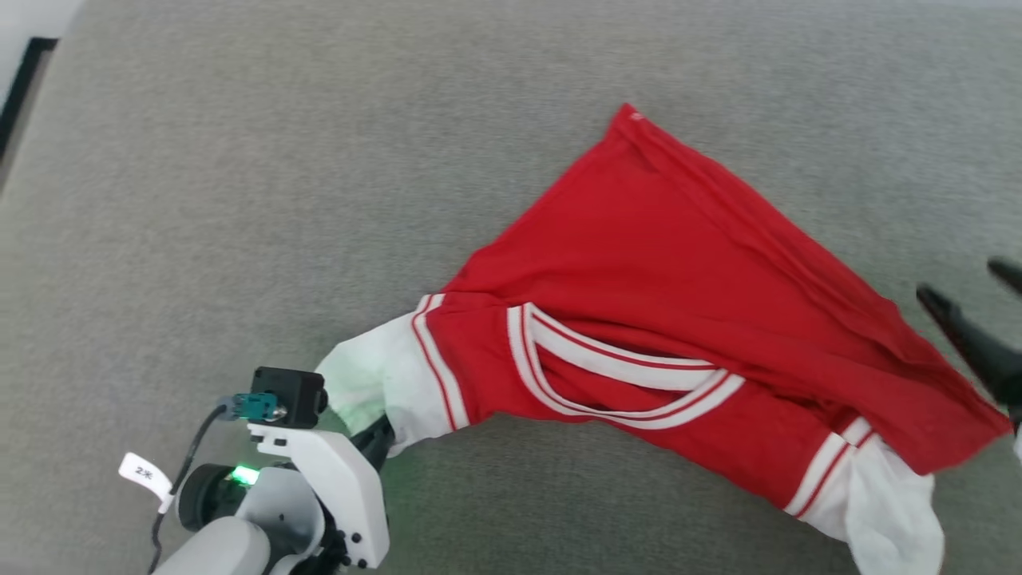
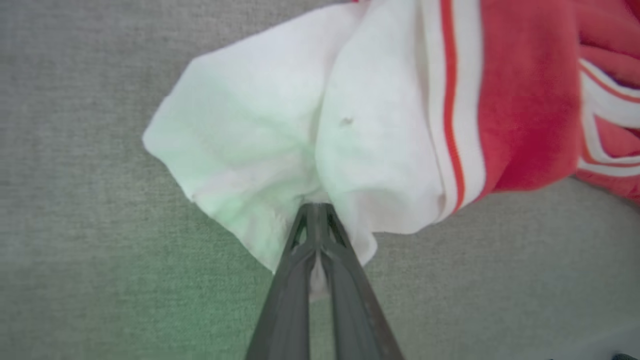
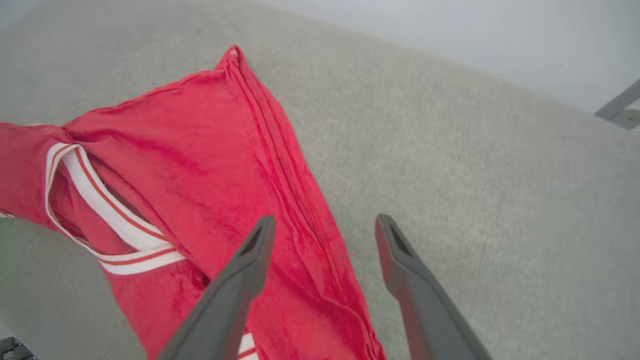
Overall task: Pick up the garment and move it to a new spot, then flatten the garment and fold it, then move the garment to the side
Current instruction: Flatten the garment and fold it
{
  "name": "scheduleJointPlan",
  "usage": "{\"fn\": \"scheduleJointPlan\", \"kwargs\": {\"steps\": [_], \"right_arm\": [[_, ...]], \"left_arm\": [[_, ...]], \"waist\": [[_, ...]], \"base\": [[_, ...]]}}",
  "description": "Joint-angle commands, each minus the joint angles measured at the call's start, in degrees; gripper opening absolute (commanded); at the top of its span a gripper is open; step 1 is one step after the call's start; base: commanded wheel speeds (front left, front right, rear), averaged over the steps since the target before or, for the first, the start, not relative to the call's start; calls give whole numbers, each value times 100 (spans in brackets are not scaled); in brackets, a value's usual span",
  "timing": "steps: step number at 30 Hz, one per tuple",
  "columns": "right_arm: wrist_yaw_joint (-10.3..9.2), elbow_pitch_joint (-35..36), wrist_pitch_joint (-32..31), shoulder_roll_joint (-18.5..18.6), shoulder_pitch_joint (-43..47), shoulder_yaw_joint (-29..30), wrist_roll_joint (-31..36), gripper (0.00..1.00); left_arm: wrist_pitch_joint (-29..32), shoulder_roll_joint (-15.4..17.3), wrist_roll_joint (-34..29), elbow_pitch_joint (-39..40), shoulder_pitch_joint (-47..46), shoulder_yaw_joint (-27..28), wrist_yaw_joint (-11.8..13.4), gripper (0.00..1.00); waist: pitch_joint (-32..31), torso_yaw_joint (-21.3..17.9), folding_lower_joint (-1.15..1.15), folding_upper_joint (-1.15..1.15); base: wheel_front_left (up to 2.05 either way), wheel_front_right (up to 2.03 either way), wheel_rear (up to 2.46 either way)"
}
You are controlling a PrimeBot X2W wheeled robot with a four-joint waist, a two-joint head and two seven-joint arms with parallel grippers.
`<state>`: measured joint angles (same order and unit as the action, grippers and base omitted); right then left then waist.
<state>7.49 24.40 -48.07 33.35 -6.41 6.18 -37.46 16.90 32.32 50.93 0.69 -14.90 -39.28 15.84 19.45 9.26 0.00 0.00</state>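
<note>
The garment (image 1: 663, 295) is a red shirt with white sleeves and a red-white striped collar, lying spread and rumpled on the grey surface; no lettering shows. My left gripper (image 1: 382, 442) is shut on the end of its left white sleeve (image 2: 280, 135), with cloth bunched at the fingertips (image 2: 315, 210). My right gripper (image 1: 962, 283) hangs open at the right edge, just off the garment's red hem. In the right wrist view its two dark fingers (image 3: 250, 260) stand wide apart above the hem (image 3: 300, 210), holding nothing. The other white sleeve (image 1: 894, 503) lies at the lower right.
Grey fabric surface (image 1: 319, 160) lies all around the garment, with wide room to the left and top. A dark edge (image 1: 20, 88) shows at the upper left corner. A pale wall and a grey frame piece (image 3: 617, 105) lie beyond the far edge.
</note>
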Motion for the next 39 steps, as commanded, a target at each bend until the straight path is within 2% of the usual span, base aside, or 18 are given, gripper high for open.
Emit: {"fn": "scheduleJointPlan", "kwargs": {"steps": [1,4,8,20,21,27,28,35,36,37,39], "right_arm": [[-1,36,91,14,-162,-60,90,100],[-1,-68,241,89,-553,-342,284,100],[0,-553,426,159,-1188,-860,297,100],[0,-2975,659,469,-3290,-2404,-39,100],[-1,-3370,624,476,-3560,-2659,-131,100],[-1,-4171,258,608,-4180,-3645,-396,100],[-1,-4171,258,608,-4180,-3645,-396,100],[-2,-5153,-484,689,-4252,-4864,-491,100],[-2,-5226,-511,710,-4273,-4959,-542,38],[-1,-5271,-523,719,-4325,-5042,-583,0],[-3,-5315,-297,745,-4540,-5019,-661,0]], "left_arm": [[-10,-40,34,-16,-33,-17,-36,0],[2,-125,0,-61,-123,-88,-92,0],[1,-269,-48,-143,-245,-204,-196,0],[-49,-879,-212,-589,-751,-642,-660,0],[-75,-961,-213,-697,-799,-675,-723,0],[-192,-1129,-189,-955,-896,-733,-869,0],[-192,-1129,-189,-955,-896,-733,-869,0],[-267,-1232,-172,-1259,-1015,-767,-1010,0],[-266,-1237,-179,-1303,-1048,-771,-1026,0],[-266,-1244,-179,-1345,-1079,-763,-1039,0],[-252,-1232,-187,-1415,-1153,-750,-1067,0]], "waist": [[11,104,0,0],[42,281,0,0],[118,558,0,0],[443,1566,0,0],[489,1694,0,0],[612,1921,0,0],[612,1921,0,0],[639,1964,0,0],[635,1946,0,0],[629,1923,0,0],[601,1853,0,0]], "base": [[0,0,0],[0,0,0],[0,0,0],[0,0,0],[0,0,0],[0,0,0],[0,0,0],[0,0,0],[0,0,0],[0,0,0],[0,0,0]]}}
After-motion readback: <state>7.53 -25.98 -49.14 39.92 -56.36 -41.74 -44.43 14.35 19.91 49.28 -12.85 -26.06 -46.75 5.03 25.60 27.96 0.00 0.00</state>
